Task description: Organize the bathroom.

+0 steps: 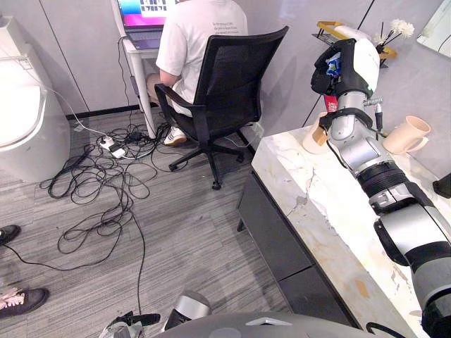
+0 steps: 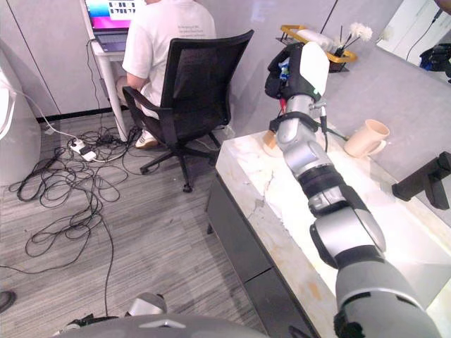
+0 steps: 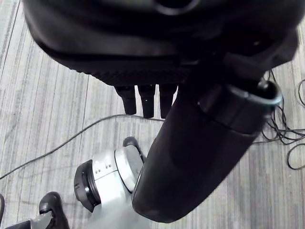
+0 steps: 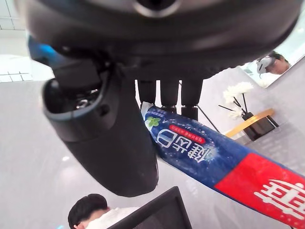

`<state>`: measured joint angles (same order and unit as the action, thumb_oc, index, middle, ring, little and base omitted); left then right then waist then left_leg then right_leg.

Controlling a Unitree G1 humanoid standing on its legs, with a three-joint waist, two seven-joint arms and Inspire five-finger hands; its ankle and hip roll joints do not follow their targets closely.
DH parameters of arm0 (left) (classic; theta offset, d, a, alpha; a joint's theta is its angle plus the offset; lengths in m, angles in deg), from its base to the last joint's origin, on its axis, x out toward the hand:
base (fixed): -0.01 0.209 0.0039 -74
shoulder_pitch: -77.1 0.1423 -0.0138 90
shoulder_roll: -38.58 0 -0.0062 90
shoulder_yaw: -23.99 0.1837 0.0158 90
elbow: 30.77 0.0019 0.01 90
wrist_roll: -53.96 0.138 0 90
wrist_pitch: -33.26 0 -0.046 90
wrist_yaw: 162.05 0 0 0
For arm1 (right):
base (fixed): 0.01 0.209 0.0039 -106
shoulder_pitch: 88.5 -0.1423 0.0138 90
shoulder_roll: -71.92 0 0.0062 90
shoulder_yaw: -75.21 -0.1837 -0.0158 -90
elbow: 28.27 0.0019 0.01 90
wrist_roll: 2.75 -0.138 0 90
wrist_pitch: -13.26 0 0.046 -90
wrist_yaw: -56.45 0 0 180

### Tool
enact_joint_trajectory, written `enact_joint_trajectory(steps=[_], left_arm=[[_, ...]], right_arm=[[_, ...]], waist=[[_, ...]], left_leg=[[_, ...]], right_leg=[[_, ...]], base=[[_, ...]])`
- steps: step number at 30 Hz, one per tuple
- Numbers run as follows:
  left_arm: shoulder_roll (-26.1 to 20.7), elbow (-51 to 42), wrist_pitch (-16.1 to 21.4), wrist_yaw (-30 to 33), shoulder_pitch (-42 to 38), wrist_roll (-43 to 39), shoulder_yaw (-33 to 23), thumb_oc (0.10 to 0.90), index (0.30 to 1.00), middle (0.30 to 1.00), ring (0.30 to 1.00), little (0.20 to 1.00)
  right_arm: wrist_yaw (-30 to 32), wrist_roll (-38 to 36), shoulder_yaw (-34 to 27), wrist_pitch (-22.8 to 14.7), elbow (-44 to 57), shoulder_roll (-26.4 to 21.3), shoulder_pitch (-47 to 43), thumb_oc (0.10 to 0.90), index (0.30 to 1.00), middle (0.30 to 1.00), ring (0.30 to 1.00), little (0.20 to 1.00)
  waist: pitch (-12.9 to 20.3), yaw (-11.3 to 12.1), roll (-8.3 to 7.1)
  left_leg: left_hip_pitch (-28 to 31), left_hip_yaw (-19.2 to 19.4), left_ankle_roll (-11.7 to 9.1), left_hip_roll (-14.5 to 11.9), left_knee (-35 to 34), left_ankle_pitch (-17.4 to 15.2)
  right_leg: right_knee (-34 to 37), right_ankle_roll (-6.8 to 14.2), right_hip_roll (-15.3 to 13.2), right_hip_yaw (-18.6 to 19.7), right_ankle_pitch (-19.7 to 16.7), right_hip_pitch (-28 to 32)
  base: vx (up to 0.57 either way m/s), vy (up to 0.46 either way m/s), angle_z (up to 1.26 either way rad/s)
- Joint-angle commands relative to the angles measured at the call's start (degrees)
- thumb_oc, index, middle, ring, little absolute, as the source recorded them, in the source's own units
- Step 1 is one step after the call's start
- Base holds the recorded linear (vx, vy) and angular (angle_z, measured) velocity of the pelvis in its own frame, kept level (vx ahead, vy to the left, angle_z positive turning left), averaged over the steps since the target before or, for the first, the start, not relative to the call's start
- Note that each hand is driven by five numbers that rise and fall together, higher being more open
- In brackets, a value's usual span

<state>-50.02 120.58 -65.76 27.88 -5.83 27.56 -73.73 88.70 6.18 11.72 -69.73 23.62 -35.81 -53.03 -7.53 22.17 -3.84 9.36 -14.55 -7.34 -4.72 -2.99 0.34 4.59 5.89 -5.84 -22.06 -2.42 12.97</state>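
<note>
a marble counter (image 1: 331, 211) bears two beige mugs (image 1: 407, 134).

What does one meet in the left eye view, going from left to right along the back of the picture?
Toilet → laptop → person in the black chair → right hand holding the toothpaste tube → beige mug.

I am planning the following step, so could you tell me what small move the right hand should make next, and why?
Probably lower the right hand toward the beige cup on the marble counter: it holds the toothpaste tube raised just above that cup.
</note>
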Motion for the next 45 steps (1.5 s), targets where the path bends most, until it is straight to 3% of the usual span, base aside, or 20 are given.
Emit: enact_joint_trajectory(steps=[1,13,17,21,24,27,28,30,31,32,33,34,35,38,41,45], left_arm=[[-4.06,3.08,0.60,0.99,-1.38,1.18,3.74,0.800,0.900,0.900,0.900,0.900],[-3.45,3.08,-0.14,-1.11,-0.67,2.29,3.99,0.800,0.900,0.900,0.900,0.900],[-3.19,2.91,-0.93,-1.83,-1.12,3.62,4.92,0.800,0.900,0.900,0.900,0.900],[-2.32,3.82,-0.74,-2.90,-1.46,5.28,7.21,0.800,0.900,0.900,0.900,0.900],[-2.18,3.49,-0.35,-3.21,-0.93,5.74,7.98,0.800,0.900,0.900,0.900,0.900],[-1.93,3.03,0.27,-3.75,0.73,6.50,6.63,0.800,0.900,0.900,0.900,0.900],[-2.35,2.24,-0.18,-3.99,0.91,7.46,6.41,0.800,0.900,0.900,0.900,0.900],[-2.71,1.37,-0.13,-3.50,1.55,7.55,6.29,0.800,0.900,0.900,0.900,0.900],[-3.06,0.90,0.13,-1.86,1.95,5.19,6.29,0.800,0.900,0.900,0.900,0.900],[-4.51,0.81,1.09,-2.21,0.73,4.57,6.77,0.800,0.900,0.900,0.900,0.900],[-4.51,0.81,1.09,-2.21,0.73,4.57,6.77,0.800,0.900,0.900,0.900,0.900],[-5.69,0.45,1.00,-1.13,-0.45,1.41,7.03,0.800,0.900,0.900,0.900,0.900],[-5.69,0.45,1.00,-1.13,-0.45,1.41,7.03,0.800,0.900,0.900,0.900,0.900],[-6.58,-2.59,-1.80,-0.66,-5.40,0.84,6.61,0.800,0.900,0.900,0.900,0.900],[-6.10,-2.64,-2.93,0.25,-6.80,1.68,7.54,0.800,0.900,0.900,0.900,0.900],[-4.83,-1.87,-1.40,0.48,-5.68,2.89,8.35,0.800,0.900,0.900,0.900,0.900]], right_arm=[[4.70,2.33,0.29,-2.94,-0.22,-0.62,-10.83,0.400,0.300,0.300,0.300,0.300],[4.11,1.68,0.78,-3.22,1.44,-1.12,-10.76,0.400,0.300,0.300,0.300,0.300],[4.45,1.73,-0.27,-3.15,2.12,-2.85,-9.35,0.400,0.300,0.300,0.300,0.300],[3.04,3.30,-2.51,-4.16,3.57,-6.44,-5.48,0.400,0.300,0.300,0.300,0.300],[3.37,3.94,-3.63,-4.20,4.57,-7.45,-3.31,0.400,0.300,0.300,0.300,0.300],[3.41,3.84,-5.02,-4.88,5.48,-6.50,-1.69,0.400,0.300,0.300,0.300,0.300],[3.68,3.53,-5.66,-5.16,5.53,-6.51,-1.13,0.400,0.300,0.300,0.300,0.300],[4.36,3.38,-6.39,-6.64,5.24,-6.06,-0.31,0.400,0.300,0.300,0.300,0.300],[4.69,3.83,-6.52,-8.06,5.12,-4.97,-0.09,0.400,0.300,0.300,0.300,0.300],[6.89,5.10,-5.43,-7.15,7.43,-2.90,0.30,0.400,0.300,0.300,0.300,0.300],[6.89,5.10,-5.43,-7.15,7.43,-2.90,0.30,0.400,0.300,0.300,0.300,0.300],[6.83,4.78,-5.19,-5.68,9.97,-3.14,0.51,0.400,0.300,0.300,0.300,0.300],[6.83,4.78,-5.19,-5.68,9.97,-3.14,0.51,0.400,0.300,0.300,0.300,0.300],[8.24,1.21,-4.54,-6.49,7.86,-6.05,-4.25,0.400,0.300,0.300,0.300,0.300],[8.33,-1.86,-2.42,-8.24,3.78,-8.53,-8.18,0.400,0.300,0.300,0.300,0.300],[7.67,-2.99,0.05,-6.77,2.54,-9.93,-10.79,0.400,0.300,0.300,0.300,0.300]], waist=[[4.91,0.13,-0.64],[5.10,-0.52,-1.01],[5.15,-1.46,-1.38],[4.72,-3.83,0.01],[4.01,-4.21,0.45],[2.32,-4.48,1.47],[1.21,-4.58,1.89],[-0.50,-5.36,1.77],[-1.64,-6.22,1.22],[-3.01,-7.56,0.07],[-3.01,-7.56,0.07],[-2.93,-7.71,-0.78],[-2.93,-7.71,-0.78],[-3.94,-7.13,-2.71],[-4.36,-6.18,-3.73],[-3.76,-5.18,-4.21]], left_leg=[[-3.68,6.73,-1.98,-4.21,2.68,-0.53],[-3.80,9.15,-1.92,-3.98,3.16,-0.58],[-4.32,13.34,-1.53,-3.08,3.93,-1.05],[-3.92,20.18,-0.80,-1.99,3.65,-0.47],[-3.77,19.58,-0.09,-1.02,3.62,-0.72],[-3.83,16.20,1.90,1.56,5.28,-1.74],[-3.67,15.19,3.59,2.47,6.12,-2.21],[-2.65,13.67,5.09,3.87,6.70,-2.98],[-1.89,12.97,5.03,4.42,7.05,-3.66],[-2.33,13.09,3.23,2.06,9.34,-4.85],[-2.33,13.09,3.23,2.06,9.34,-4.85],[-5.21,13.65,2.32,0.09,11.89,-4.91],[-5.21,13.65,2.32,0.09,11.89,-4.91],[-10.55,14.97,0.51,-3.84,12.37,-1.62],[-12.28,13.46,-0.69,-5.00,12.11,-0.34],[-12.82,12.95,-1.65,-5.56,11.58,0.72]], right_leg=[[-2.59,-0.93,-1.16,2.08,6.14,0.71],[-2.78,-0.94,-1.43,1.58,6.29,0.77],[-3.43,-0.84,-2.17,-0.47,6.48,0.61],[-5.80,-0.19,-3.88,-4.11,6.74,0.77],[-7.21,0.06,-4.95,-4.51,7.07,0.72],[-13.97,1.09,-7.17,-2.08,8.45,-0.83],[-24.20,2.13,-8.90,-0.91,9.70,-3.15],[-34.81,4.35,-10.59,2.66,6.09,-9.17],[-33.52,5.83,-11.00,6.02,1.43,-12.20],[-19.17,4.51,-8.09,9.17,3.67,-11.10],[-19.17,4.51,-8.09,9.17,3.67,-11.10],[-15.57,2.64,-5.96,8.86,5.97,-9.12],[-15.57,2.64,-5.96,8.86,5.97,-9.12],[-15.50,0.58,-2.67,8.05,7.17,-10.80],[-15.04,-0.58,-1.43,6.97,7.52,-11.09],[-13.14,-1.75,-0.68,5.57,7.23,-10.14]], base=[[0.00,0.000,0.00],[-0.01,0.035,0.00],[-0.03,0.066,0.04],[0.00,0.136,0.56],[0.01,0.097,0.48],[0.01,0.097,0.14],[0.00,0.118,-0.06],[0.01,0.036,0.00],[0.00,-0.349,0.02],[0.00,-0.355,-0.01],[-0.06,-0.458,0.09],[-0.04,-0.169,0.12],[-0.13,-0.320,0.01],[-0.21,-0.269,-0.03],[-0.07,-0.147,0.07],[0.01,-0.064,0.12]])
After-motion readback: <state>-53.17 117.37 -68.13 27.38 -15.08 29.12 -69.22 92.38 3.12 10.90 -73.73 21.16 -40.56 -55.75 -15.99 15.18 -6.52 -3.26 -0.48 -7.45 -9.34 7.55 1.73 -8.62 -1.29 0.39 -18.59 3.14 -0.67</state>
